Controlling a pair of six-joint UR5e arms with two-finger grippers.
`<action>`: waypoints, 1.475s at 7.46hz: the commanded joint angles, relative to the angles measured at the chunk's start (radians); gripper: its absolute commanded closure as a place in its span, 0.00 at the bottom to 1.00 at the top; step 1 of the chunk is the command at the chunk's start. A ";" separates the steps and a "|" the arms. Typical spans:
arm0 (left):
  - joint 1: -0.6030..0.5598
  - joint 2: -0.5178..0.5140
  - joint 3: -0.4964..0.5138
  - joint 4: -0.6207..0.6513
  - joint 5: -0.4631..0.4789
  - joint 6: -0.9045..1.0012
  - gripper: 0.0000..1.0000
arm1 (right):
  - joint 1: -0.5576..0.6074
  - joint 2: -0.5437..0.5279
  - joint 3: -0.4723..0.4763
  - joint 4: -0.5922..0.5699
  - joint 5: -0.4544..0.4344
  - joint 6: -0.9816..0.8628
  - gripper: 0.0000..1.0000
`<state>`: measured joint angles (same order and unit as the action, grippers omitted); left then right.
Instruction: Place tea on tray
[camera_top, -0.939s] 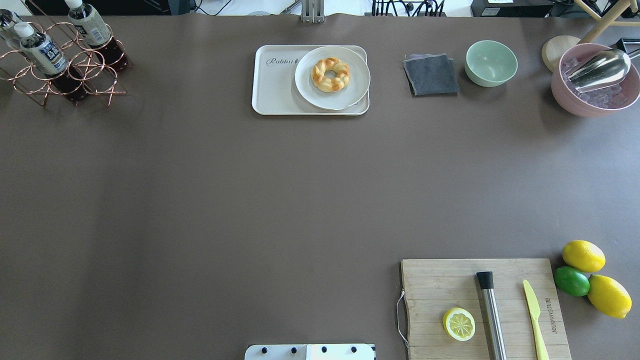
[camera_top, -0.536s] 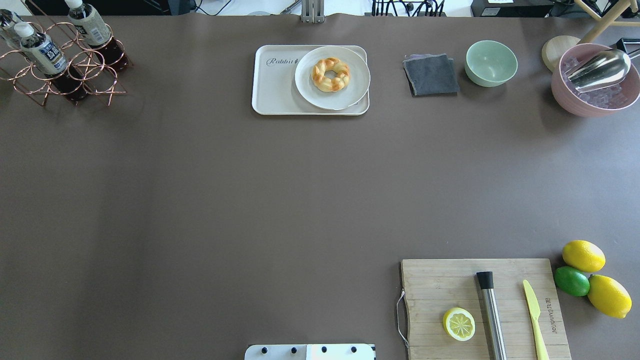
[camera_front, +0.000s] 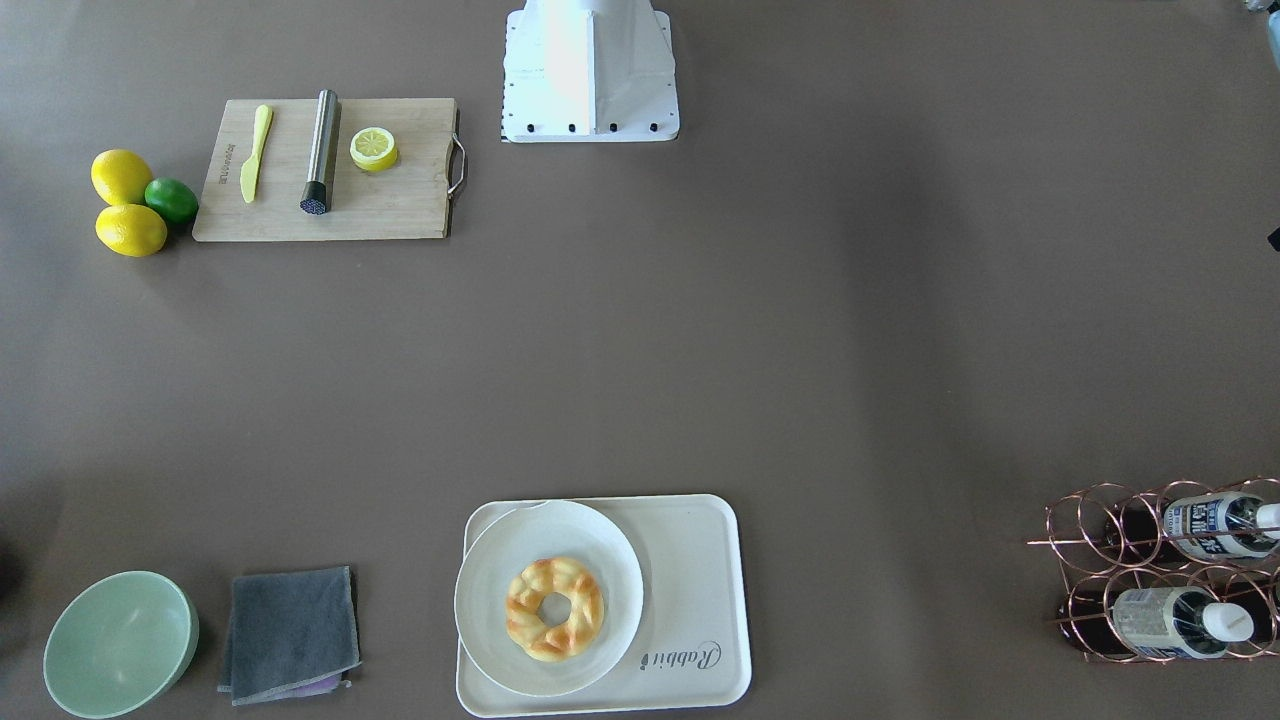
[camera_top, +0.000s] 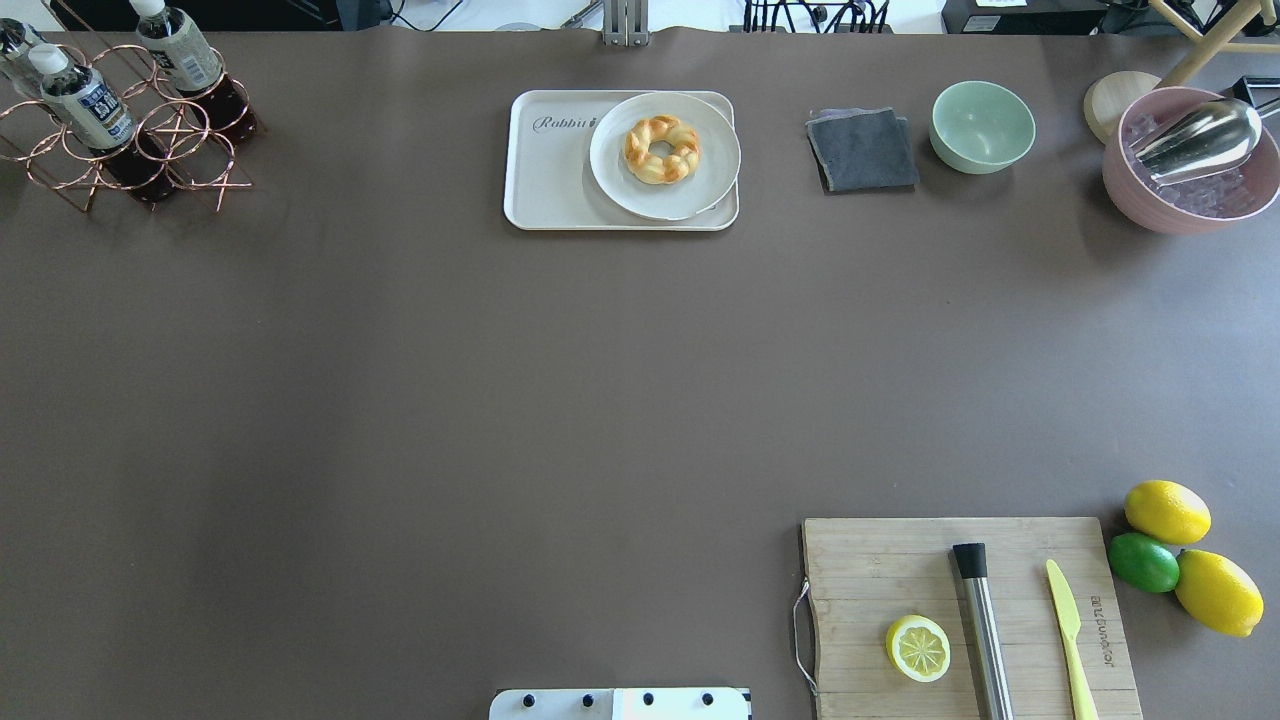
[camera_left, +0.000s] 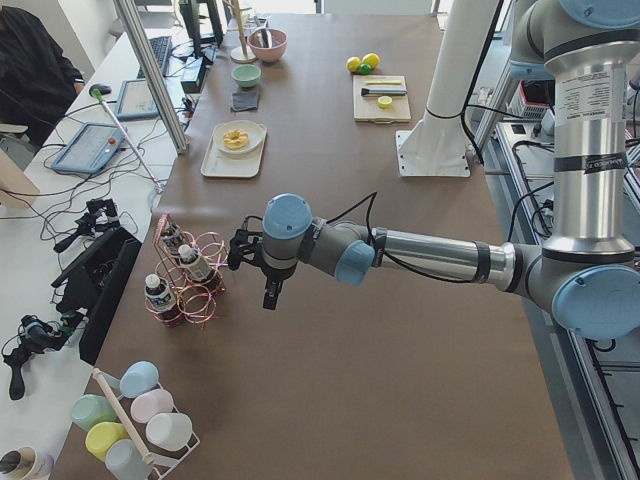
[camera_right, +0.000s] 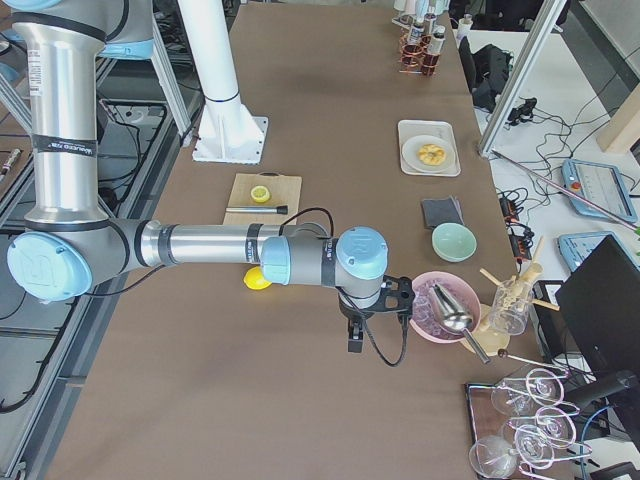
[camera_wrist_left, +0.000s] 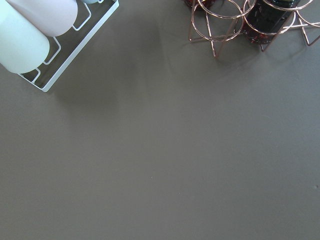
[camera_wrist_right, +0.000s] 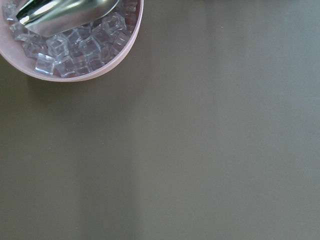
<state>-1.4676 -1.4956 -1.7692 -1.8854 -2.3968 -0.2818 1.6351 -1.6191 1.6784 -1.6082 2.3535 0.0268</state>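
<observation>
The tea (camera_top: 88, 106), a white-capped bottle of dark liquid with a navy-print label, lies slanted in a copper wire rack (camera_top: 190, 160) at the table's far left; it also shows in the front-facing view (camera_front: 1212, 525). The cream "Rabbit" tray (camera_top: 547, 175) sits at the far middle and carries a white plate (camera_top: 700, 190) with a braided pastry ring (camera_top: 661, 149). My left gripper (camera_left: 272, 292) hangs over the table just beside the rack. My right gripper (camera_right: 353, 338) hangs by the pink ice bowl (camera_right: 440, 305). Both show only in the side views, so I cannot tell open or shut.
A paler-labelled bottle (camera_top: 182, 58) shares the rack. A grey cloth (camera_top: 862, 150) and a green bowl (camera_top: 982, 125) lie right of the tray. A cutting board (camera_top: 870, 590) with a lemon half, muddler and knife is near right, citrus (camera_top: 1167, 512) beside it. A cup rack (camera_wrist_left: 47, 70) stands left of the bottles.
</observation>
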 joint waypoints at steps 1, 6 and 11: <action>0.047 -0.174 0.002 0.177 0.004 -0.016 0.02 | 0.000 -0.004 0.003 0.004 0.000 -0.004 0.00; 0.133 -0.288 0.091 0.082 0.140 -0.019 0.02 | -0.020 0.019 0.006 0.002 -0.002 0.007 0.00; 0.128 -0.432 0.307 -0.081 0.178 -0.185 0.03 | -0.037 0.021 0.001 0.002 0.000 0.009 0.00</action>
<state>-1.3369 -1.8912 -1.4951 -1.9531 -2.2478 -0.4301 1.6027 -1.5991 1.6808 -1.6047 2.3533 0.0362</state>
